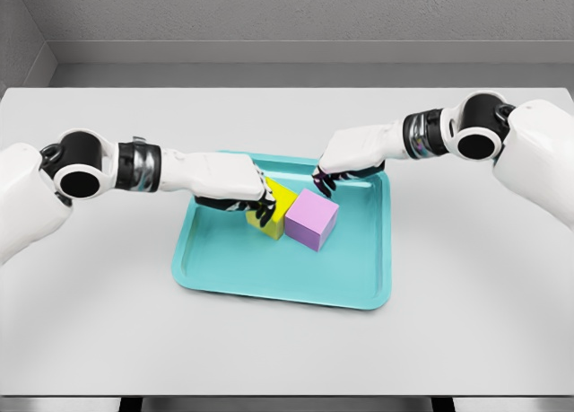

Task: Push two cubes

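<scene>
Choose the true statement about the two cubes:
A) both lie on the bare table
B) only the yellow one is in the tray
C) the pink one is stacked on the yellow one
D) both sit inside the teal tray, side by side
D: the yellow cube and pink cube rest next to each other inside the teal tray.

White table (108, 322), grey walls (296, 13)

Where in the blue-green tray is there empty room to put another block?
The tray is bare along its near edge, in front of the yellow cube and purple cube, and down its right side beside the purple cube. The far middle is crowded: the cubes sit side by side, with the left hand on the yellow one and the right hand behind the purple one.
</scene>
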